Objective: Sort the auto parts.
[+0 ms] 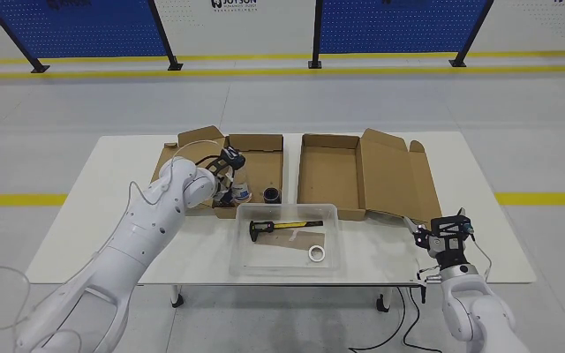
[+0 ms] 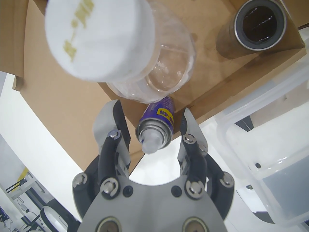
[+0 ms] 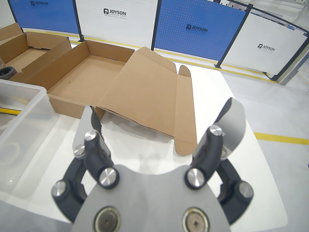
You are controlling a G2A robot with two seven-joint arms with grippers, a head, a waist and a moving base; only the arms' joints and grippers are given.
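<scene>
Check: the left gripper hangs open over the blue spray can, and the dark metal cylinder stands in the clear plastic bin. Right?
No: the dark metal cylinder stands in the brown cardboard box, not the bin, per the left wrist view.

spray can (image 2: 160, 118) purple-yellow; bottle cap (image 2: 96, 30) white; cardboard box (image 2: 60, 97) brown

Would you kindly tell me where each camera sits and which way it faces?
Top view: above the arms, looking down on the white table; both arms show.
Left wrist view: on the left wrist, looking down into the left cardboard box at a spray can, jar and metal cylinder; the open left hand shows.
Right wrist view: on the right wrist, looking across the table over the right cardboard box toward blue and white panels; the open right hand shows.
Shared: all three show the clear bin.
</scene>
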